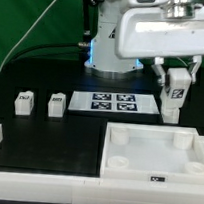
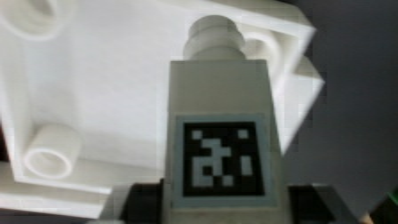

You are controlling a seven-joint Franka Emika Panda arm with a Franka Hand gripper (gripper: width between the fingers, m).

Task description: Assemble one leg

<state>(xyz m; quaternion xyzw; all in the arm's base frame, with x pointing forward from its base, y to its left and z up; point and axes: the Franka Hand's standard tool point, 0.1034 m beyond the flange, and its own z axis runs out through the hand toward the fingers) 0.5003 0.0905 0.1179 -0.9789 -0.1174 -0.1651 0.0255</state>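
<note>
Wrist view: pincer (image 2: 222, 204) largely behind leg (image 2: 222, 110)

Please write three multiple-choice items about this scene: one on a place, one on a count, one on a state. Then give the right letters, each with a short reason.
1. Where is the small white plastic tagged block that the jaws hold?
A) on the black table
B) above a far corner of the large white square tray-like part
C) on the floor

2. How many such blocks stand on the table?
A) one
B) three
C) four

3. How are the jaws of the gripper?
A) open, empty
B) shut on the block
C) out of view

Answers:
1 B, it hangs over the corner on the exterior view's right.
2 B, two blocks stand on the exterior view's left, one behind the held block.
3 B, the wrist view shows the block clamped.
</note>
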